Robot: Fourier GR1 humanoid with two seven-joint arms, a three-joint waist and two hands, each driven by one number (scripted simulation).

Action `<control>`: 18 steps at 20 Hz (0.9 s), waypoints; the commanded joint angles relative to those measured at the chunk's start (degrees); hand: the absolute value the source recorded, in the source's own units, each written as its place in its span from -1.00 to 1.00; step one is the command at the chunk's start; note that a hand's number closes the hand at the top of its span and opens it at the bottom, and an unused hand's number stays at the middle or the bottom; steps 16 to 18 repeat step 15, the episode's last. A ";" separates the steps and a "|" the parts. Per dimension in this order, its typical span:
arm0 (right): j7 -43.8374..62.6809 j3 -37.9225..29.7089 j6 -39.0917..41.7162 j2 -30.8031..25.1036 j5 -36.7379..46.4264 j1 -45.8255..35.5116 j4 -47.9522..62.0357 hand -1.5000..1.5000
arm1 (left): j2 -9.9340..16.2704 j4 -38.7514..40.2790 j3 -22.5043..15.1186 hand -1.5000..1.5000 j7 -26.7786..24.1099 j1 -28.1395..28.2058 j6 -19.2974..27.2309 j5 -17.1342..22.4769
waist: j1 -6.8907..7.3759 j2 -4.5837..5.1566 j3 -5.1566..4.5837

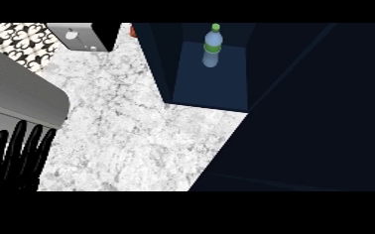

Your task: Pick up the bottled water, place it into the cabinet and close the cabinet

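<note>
**Bottled water seen standing inside the open cabinet**

The bottled water (pixel 212 47) is observed upright on the floor of the cabinet (pixel 212 87), toward the back of the compartment. A green cap and a green band round its middle are noted; the body is pale and see-through. Nothing is touching it. It stands apart from the cabinet's side walls.

The cabinet is seen open, its dark blue interior exposed toward the desk (pixel 132 134). A large dark panel (pixel 307 129) fills the right part of the view, running from the cabinet's right edge down to the lower edge; whether this is the cabinet's door cannot be told for certain.

The left hand (pixel 23 151) is noted at the lower left edge of the view, fingers straight and pointing up, spread slightly, with nothing held. It is well apart from the bottled water and the cabinet. The right hand is not seen in the view.

The desk top is pale, speckled stone. A grey ribbed surface (pixel 29 94) is seen along the left side. At the upper left, a patterned black-and-white wall (pixel 26 39) and a grey object (pixel 77 35) are noted; a small red thing (pixel 133 30) lies just beside the cabinet's left wall, too small to identify.
</note>
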 commanded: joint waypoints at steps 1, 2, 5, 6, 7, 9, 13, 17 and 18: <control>0.24 -4.34 -12.04 4.86 2.26 -6.65 8.89 1.00 | 0.37 -0.39 -0.27 -1.00 0.16 0.75 -0.93 0.21 | 1.22 0.37 0.36; -0.95 -4.86 -13.08 4.88 2.05 -8.87 11.03 1.00 | 0.69 0.16 0.10 -1.00 0.61 -0.42 -1.16 0.38 | 1.19 0.70 0.39; -1.01 -7.18 -19.85 5.00 2.21 -17.85 18.71 1.00 | 1.05 0.83 0.20 -1.00 -0.08 -0.01 -3.09 0.57 | 2.23 0.38 0.44; -1.03 -7.81 -21.84 5.02 1.61 -20.90 21.42 1.00 | 0.65 -0.37 -0.68 -1.00 0.56 -0.27 -1.99 0.06 | 2.44 0.40 0.59; -1.28 -7.58 -24.23 5.04 1.23 -24.64 24.32 1.00 | -0.48 1.76 -0.47 -1.00 0.11 -0.80 -1.83 0.54 | 1.56 0.25 0.55; -1.21 -9.63 -27.25 5.07 0.17 -31.85 30.36 1.00 | -0.21 1.50 -0.95 -1.00 0.62 -0.50 -2.56 0.75 | 1.48 -0.01 0.64; -3.96 -11.53 -31.17 5.09 -3.18 -44.06 44.39 1.00 | 0.45 1.50 0.66 -1.00 0.84 -0.84 -3.14 1.40 | 1.04 -0.23 0.79; -5.68 -12.74 -31.94 5.10 -5.38 -50.11 50.69 1.00 | -0.78 1.95 0.39 -1.00 -0.11 -0.36 -2.99 1.24 | 0.93 -0.35 0.80; -5.68 -12.74 -31.94 5.10 -5.38 -50.11 50.69 1.00 | -0.78 1.95 0.39 -1.00 -0.11 -0.36 -2.99 1.24 | 0.93 -0.35 0.80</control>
